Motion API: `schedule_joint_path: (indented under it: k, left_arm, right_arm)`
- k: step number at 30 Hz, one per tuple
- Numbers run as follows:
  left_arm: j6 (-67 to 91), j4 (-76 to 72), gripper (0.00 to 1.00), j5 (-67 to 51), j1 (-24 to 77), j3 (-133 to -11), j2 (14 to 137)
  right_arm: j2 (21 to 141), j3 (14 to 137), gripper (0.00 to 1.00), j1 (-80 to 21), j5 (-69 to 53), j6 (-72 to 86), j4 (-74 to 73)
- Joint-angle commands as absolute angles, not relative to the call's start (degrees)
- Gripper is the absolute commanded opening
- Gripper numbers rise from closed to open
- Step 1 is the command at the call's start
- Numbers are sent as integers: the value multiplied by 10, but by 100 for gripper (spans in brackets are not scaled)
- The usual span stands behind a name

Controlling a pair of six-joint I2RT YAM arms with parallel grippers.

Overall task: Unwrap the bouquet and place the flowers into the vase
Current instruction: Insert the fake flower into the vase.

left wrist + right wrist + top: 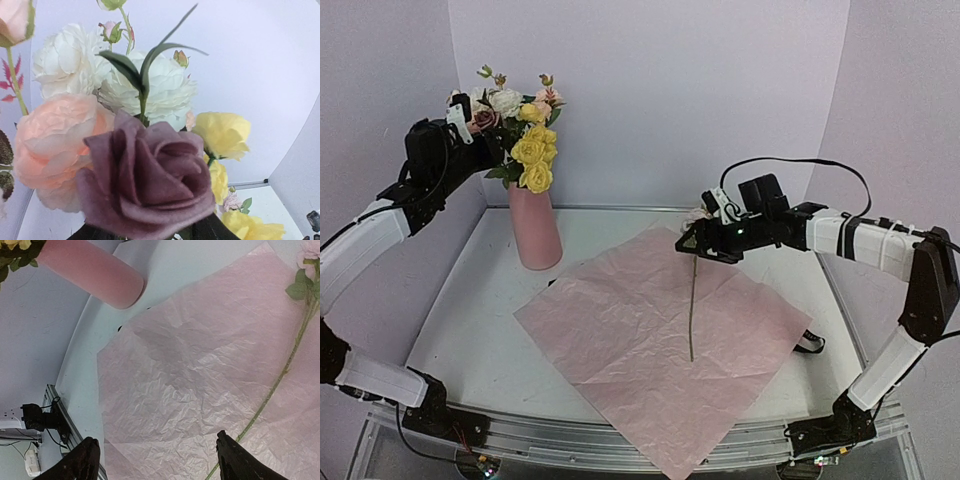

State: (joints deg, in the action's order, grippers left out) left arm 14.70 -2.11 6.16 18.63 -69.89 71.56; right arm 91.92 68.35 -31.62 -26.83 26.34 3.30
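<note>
Vase (535, 235) first: where does it stand?

Near the far left corner of the table (460, 320), upright and salmon pink. Most of the flowers (525, 135) stand in its mouth: yellow, cream, pink and one mauve rose.

And the left arm?

The left gripper (470, 118) is raised beside the blooms, on their left. In its own camera a rose hides the jaws, so I cannot tell whether its jaws are parted or pinching a stem. I judge it sits that high because stems must go down into the narrow mouth from above.

Is the wrapping off?

Yes. The pink paper (650, 350) lies flat and crinkled across the middle of the table, one corner hanging over the near edge. A single pink flower (692, 300) lies on it, bloom toward the far edge, thin stem pointing to the near edge.

What is the right arm doing?

The right gripper (155, 440) hovers over the paper at that flower's bloom end, jaws wide, nothing between them. The stem runs close by one finger. It looks placed to collect this last flower. A thin stem flat on loose paper may be hard to pinch without catching the sheet.
</note>
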Motion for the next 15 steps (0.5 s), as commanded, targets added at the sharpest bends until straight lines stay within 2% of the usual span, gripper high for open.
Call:
schedule_joint_path:
  k: [1,10,15]
  left_arm:
    - [166,33,51,71,183,-668,654]
    - [204,159,57,97,184,-633,542]
    - [290,216,58,52,184,-590,466]
  right_arm:
    - [908,683,81,-310,-239,277,12]
    - [974,766,81,-287,-143,268,-97]
    - [1012,783,81,-287,-112,285,-134]
